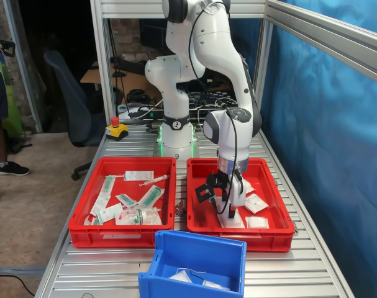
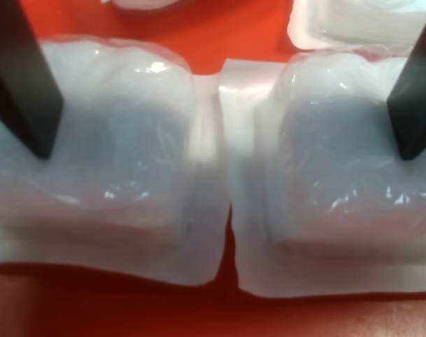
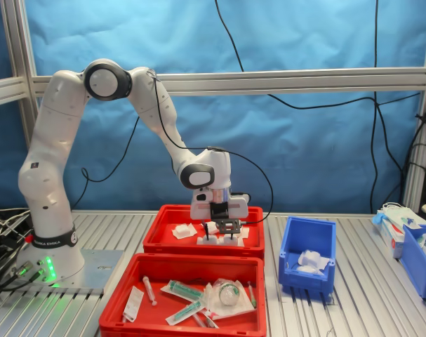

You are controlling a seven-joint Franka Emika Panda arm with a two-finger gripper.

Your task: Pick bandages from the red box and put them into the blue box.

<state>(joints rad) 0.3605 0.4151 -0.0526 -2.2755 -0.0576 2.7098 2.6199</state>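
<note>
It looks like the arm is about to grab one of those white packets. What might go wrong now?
1. The pincer is open and straddles two bandage packets lying edge to edge in the red box, so closing may squeeze both together, or lift neither cleanly.
2. Their clear wrap looks slick and puffy, so a packet might slip before it reaches the blue box.

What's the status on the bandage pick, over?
Gripper open, down in the red box, fingers straddling two side-by-side bandages. Nothing gripped yet. Blue box holds some already.
</note>
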